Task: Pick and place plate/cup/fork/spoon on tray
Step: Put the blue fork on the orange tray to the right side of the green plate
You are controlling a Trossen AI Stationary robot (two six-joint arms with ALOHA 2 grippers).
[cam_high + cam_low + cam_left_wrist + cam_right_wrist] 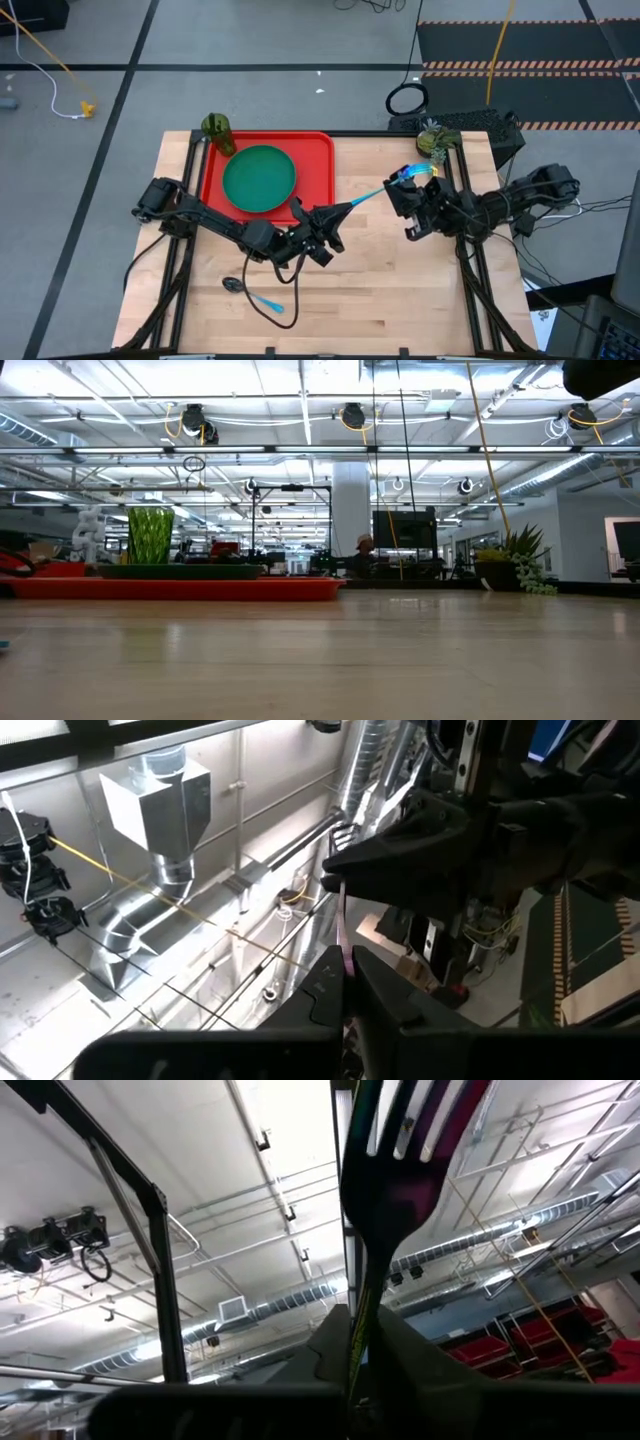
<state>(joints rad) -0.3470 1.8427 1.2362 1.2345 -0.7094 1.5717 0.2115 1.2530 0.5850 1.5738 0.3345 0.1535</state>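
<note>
Both grippers, left (335, 216) and right (408, 192), clamped the slim blue-handled fork (385, 189) mid-air; unsynchronised release risked dropping it.

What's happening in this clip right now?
Both grippers grip the fork in mid-air over the table, apparently a handover: the left gripper at the handle end, the right gripper near the tined head. The plate lies on the tray, the cup at the tray's far left corner. The spoon lies on the table.
</note>
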